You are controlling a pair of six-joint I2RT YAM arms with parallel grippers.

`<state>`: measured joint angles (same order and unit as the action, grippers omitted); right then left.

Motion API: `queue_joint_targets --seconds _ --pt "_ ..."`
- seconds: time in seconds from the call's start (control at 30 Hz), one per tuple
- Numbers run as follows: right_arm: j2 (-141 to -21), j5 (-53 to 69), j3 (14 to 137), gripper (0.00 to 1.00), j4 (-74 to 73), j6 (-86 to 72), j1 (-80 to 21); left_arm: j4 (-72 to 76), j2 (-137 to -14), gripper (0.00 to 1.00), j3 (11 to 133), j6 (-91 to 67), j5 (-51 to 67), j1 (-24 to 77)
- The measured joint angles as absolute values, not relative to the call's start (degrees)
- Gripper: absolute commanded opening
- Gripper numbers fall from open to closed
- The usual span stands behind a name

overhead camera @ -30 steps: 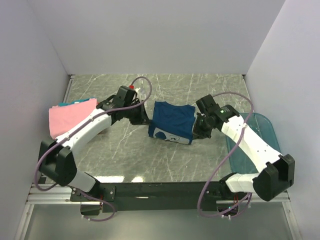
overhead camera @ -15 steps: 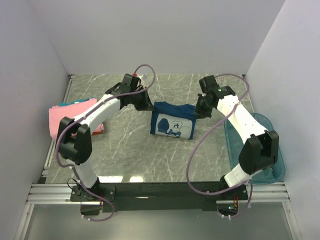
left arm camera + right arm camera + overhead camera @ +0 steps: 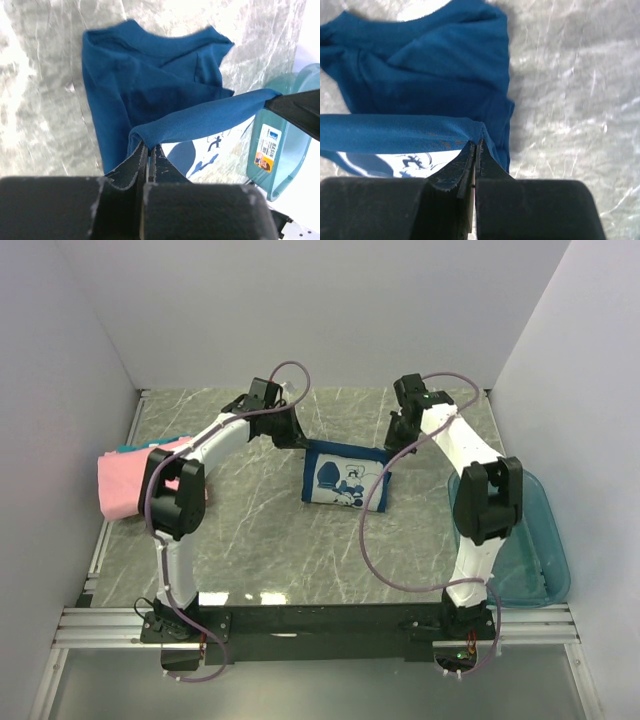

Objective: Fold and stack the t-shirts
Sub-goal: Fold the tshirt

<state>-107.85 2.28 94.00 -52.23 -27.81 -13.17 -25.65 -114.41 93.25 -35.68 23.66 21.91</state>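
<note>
The navy-blue t-shirt [image 3: 345, 480] with a white print lies mid-table, its far edge lifted. My left gripper [image 3: 300, 443] is shut on the shirt's left far corner [image 3: 150, 131]. My right gripper [image 3: 394, 445] is shut on the right far corner [image 3: 479, 131]. The hem is stretched taut between them above the rest of the shirt [image 3: 135, 80] [image 3: 430, 75]. A pink t-shirt [image 3: 135, 477] lies folded at the left edge on top of a teal one [image 3: 127, 448].
A translucent teal plastic tub [image 3: 510, 535] stands at the right edge, also in the left wrist view [image 3: 280, 150]. White walls close the table on three sides. Purple cables loop over both arms.
Both grippers have moved toward the far wall, pulling the shirt's edge back. The white print now faces up. The pink stack has not moved.
</note>
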Motion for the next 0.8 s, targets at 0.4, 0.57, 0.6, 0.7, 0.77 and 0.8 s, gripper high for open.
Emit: queue_joint_targets --seconds 0.4,0.57,0.6,0.7,0.77,0.8 --pt "-119.72 4.19 100.31 0.00 -51.86 -25.58 -11.84 -24.56 -124.14 0.00 98.67 -35.62 26.33 20.23" --pt "-121.86 4.64 102.98 0.00 -51.90 -25.36 -11.18 -24.45 -125.67 0.03 99.68 -35.62 26.74 19.97" --pt "-122.45 4.84 103.70 0.09 -51.88 -25.30 -11.00 -24.34 -125.75 0.10 99.68 -35.62 26.79 19.88" --pt "-124.51 5.10 106.02 0.36 -52.23 -24.86 -10.70 -24.25 -126.13 0.44 100.38 -35.33 26.57 19.66" --pt "-126.43 4.86 109.14 0.45 -53.65 -24.32 -10.24 -24.18 -126.41 0.53 100.97 -35.42 25.91 19.18" --pt "-127.15 4.73 110.54 0.50 -54.06 -23.94 -9.98 -24.12 -126.43 0.56 100.97 -35.44 25.58 18.83"
